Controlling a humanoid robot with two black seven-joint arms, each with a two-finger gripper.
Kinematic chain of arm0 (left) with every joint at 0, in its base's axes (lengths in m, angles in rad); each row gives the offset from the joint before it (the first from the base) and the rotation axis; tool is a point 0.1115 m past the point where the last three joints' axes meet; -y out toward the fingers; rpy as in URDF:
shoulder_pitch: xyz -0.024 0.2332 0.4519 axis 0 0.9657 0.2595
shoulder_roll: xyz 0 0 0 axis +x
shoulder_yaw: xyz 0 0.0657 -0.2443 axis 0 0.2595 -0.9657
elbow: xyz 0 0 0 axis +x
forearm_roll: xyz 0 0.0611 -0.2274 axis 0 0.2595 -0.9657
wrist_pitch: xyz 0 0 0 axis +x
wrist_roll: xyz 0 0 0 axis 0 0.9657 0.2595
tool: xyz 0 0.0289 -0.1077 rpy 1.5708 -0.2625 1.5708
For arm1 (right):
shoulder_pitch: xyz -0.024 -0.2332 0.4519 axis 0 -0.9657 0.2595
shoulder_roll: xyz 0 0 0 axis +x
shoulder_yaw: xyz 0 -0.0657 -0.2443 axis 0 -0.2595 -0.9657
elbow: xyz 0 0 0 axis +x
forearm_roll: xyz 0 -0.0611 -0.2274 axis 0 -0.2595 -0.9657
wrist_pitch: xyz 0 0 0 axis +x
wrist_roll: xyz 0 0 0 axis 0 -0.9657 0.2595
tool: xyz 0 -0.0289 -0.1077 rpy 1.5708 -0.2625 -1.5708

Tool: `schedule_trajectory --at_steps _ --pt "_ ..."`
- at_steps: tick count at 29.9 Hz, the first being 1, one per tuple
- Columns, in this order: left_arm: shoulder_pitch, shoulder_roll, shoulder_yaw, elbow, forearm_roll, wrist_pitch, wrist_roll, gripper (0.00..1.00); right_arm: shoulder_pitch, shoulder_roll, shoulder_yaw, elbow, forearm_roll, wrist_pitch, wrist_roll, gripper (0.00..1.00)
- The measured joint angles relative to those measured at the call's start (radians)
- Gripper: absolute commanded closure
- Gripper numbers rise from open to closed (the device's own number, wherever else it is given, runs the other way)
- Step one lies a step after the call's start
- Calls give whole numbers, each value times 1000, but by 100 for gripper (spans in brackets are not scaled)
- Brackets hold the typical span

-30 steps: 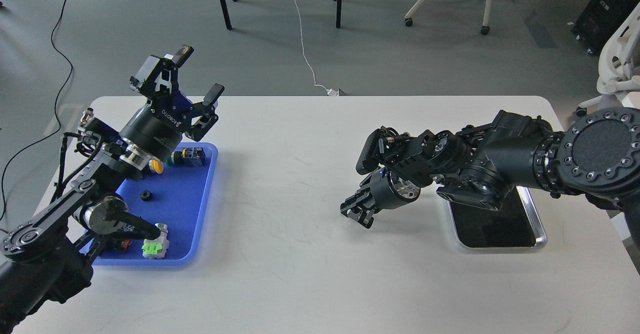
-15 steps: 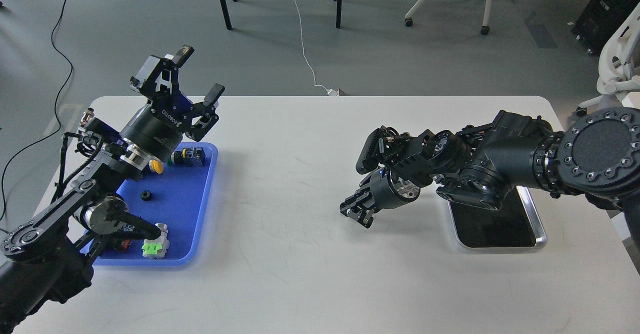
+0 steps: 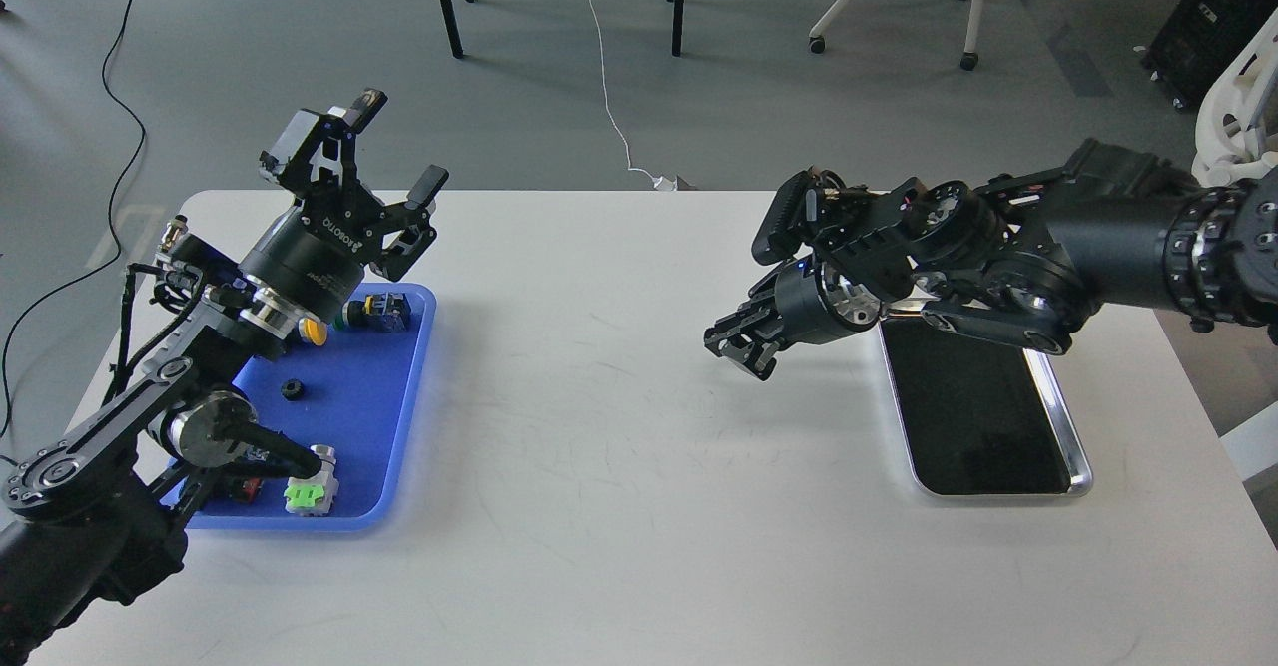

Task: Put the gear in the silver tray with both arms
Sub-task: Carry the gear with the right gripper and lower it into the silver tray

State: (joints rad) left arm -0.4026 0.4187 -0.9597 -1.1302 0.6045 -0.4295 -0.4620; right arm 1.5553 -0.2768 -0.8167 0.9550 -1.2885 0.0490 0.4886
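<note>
Since a second ago: our right arm point(image 3: 1098, 237) has lifted and swung back toward the far edge of the table point(image 3: 619, 446), uncovering more of the silver tray point(image 3: 1078, 466); our left arm point(image 3: 200, 346) has not shifted.

Right gripper point(image 3: 739, 341): points mostly down, tilted left, above bare table, holding nothing. Its fingers are seen dark and at a slant; they are nearly closed.

Silver tray: lies on the table just right of and nearer than the right gripper, dark mirror-like bottom, its far end under the right wrist.

Left gripper point(image 3: 394, 162): raised and tilted upward, fingers spread wide, holding nothing.

Blue tray point(image 3: 399, 446): on the table below and nearer than the left gripper, partly under the left arm.

Gear point(image 3: 291, 389): small, black, on the blue tray's floor, well below the left gripper and apart from the other pieces.

Other contents: a yellow-capped part point(image 3: 313, 333) and a dark switch point(image 3: 384, 313) at the far end; a green-and-white part point(image 3: 310, 491) at the near end.
</note>
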Motion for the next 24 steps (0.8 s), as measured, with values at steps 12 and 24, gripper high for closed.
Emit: schedule_trajectory --at_steps 12,24 --pt "0 -3 4 -9 2 0 3 2 -155 -373 -6 15 -119 -14 0 84" --pt "-3 -2 6 -13 4 0 3 2 -239 -336 7 -92 -114 -51 0 82"
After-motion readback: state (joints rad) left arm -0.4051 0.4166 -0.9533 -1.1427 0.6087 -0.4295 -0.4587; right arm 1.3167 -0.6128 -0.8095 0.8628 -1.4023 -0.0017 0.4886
